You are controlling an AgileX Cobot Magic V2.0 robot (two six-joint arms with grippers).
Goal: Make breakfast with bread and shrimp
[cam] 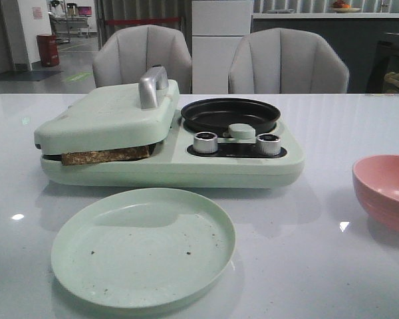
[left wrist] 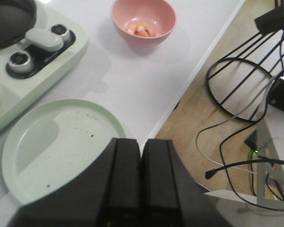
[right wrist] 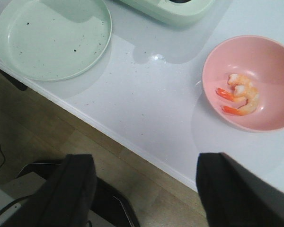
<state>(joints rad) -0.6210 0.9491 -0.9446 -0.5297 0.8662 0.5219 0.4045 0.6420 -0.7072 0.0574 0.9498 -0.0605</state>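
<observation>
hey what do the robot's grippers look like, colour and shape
Both are plain black with no markings visible. The left gripper has two broad, blocky fingers with flat faces. The right gripper has two dark, matte, rounded fingers. No cables on either are visible.

- The bread point(cam: 106, 156) is mostly hidden under the closed lid point(cam: 110, 113); only its front crust edge shows.
- The pink bowl point(cam: 384, 189) is cut off by the front view's right edge, its contents unseen there.
- How many shrimp point(right wrist: 239, 94) lie in it is unclear.
- The pale green plate point(right wrist: 49, 35) is cropped in the right wrist view.
</observation>
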